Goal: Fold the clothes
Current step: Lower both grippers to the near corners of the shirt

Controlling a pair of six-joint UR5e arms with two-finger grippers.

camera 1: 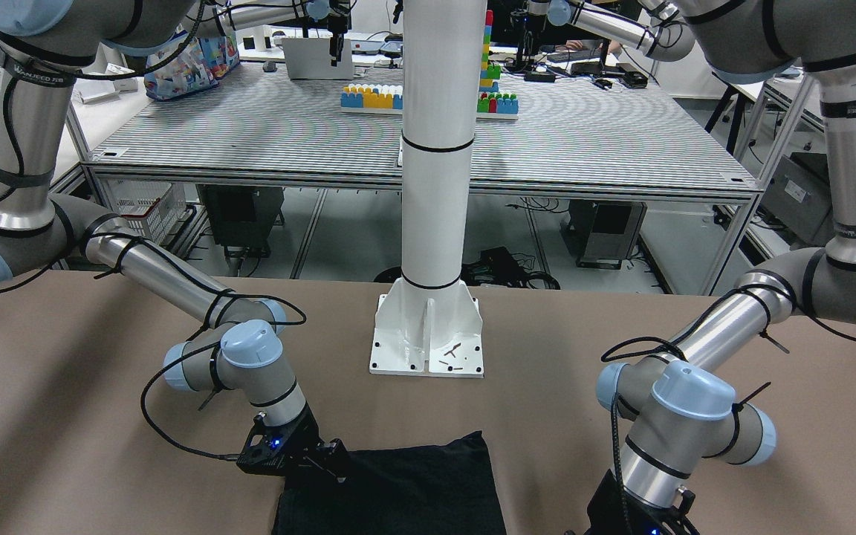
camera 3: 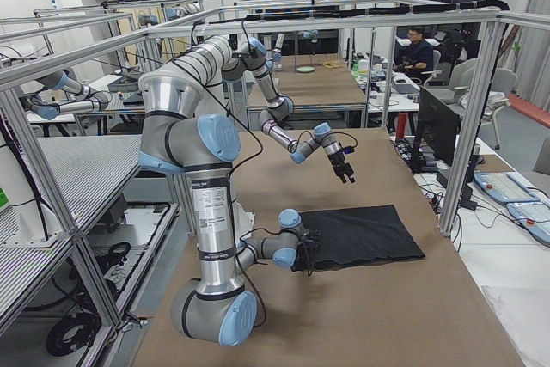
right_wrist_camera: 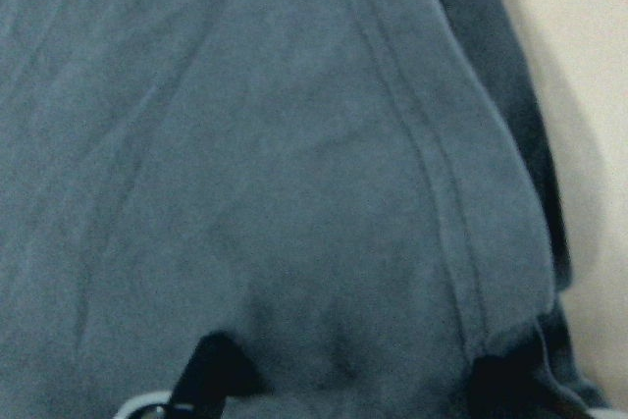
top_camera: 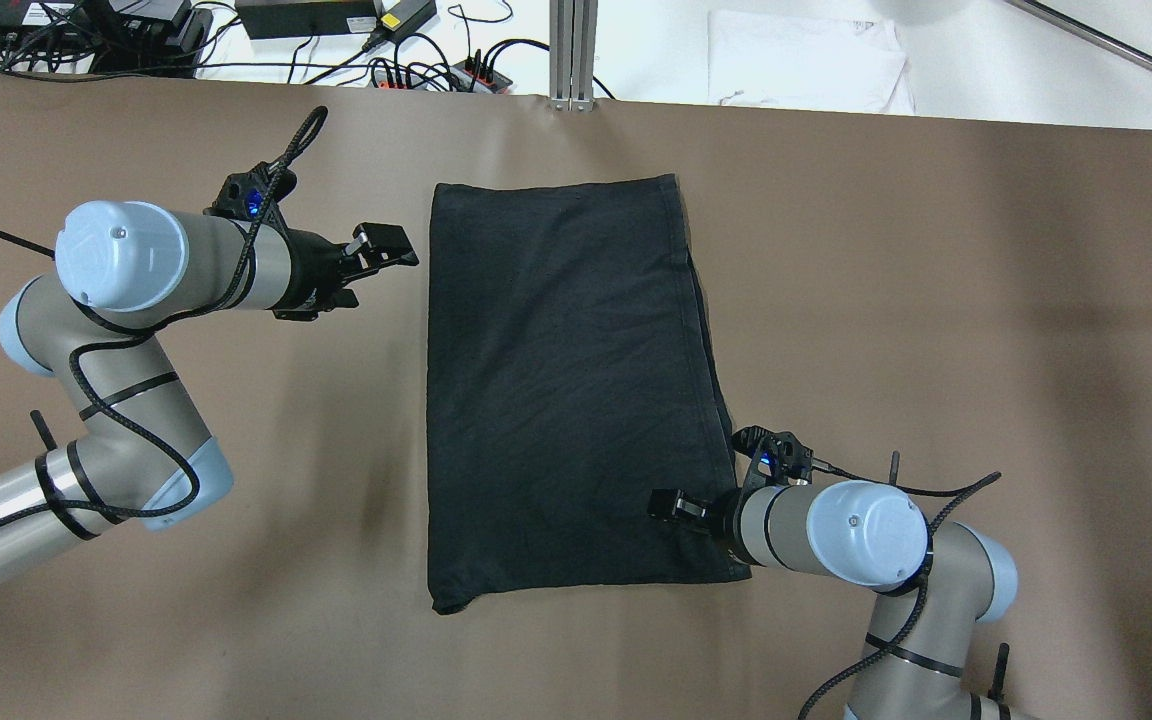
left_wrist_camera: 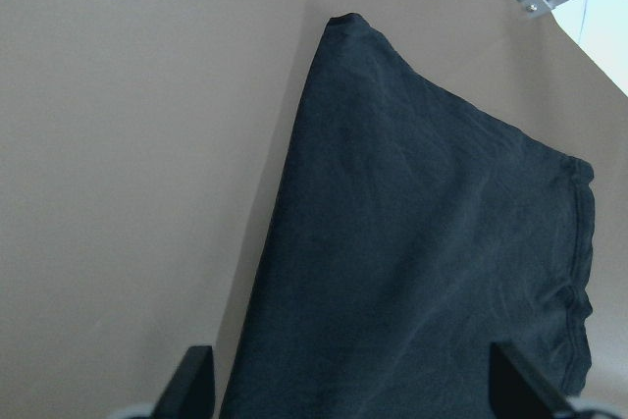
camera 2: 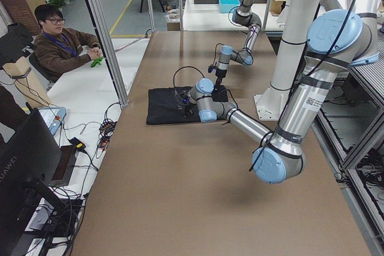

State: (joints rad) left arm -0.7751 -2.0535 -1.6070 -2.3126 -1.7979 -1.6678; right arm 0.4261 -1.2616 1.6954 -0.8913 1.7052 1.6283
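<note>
The clothes are one black garment (top_camera: 566,390) lying flat as a long folded rectangle in the middle of the brown table (top_camera: 936,300); it also shows in the front view (camera 1: 398,490). My left gripper (top_camera: 391,248) hovers just left of the garment's far left edge and is open. In the left wrist view its fingertips (left_wrist_camera: 196,385) stand wide apart above the cloth (left_wrist_camera: 422,242). My right gripper (top_camera: 674,505) sits low over the garment's near right corner, also open. The right wrist view is filled with fabric (right_wrist_camera: 294,164) between spread fingers (right_wrist_camera: 211,370).
The white pillar's base plate (camera 1: 428,349) stands on the table on the robot's side of the garment. Cables and power strips (top_camera: 386,40) lie beyond the far edge. A person (camera 2: 60,46) sits at a side desk past that edge.
</note>
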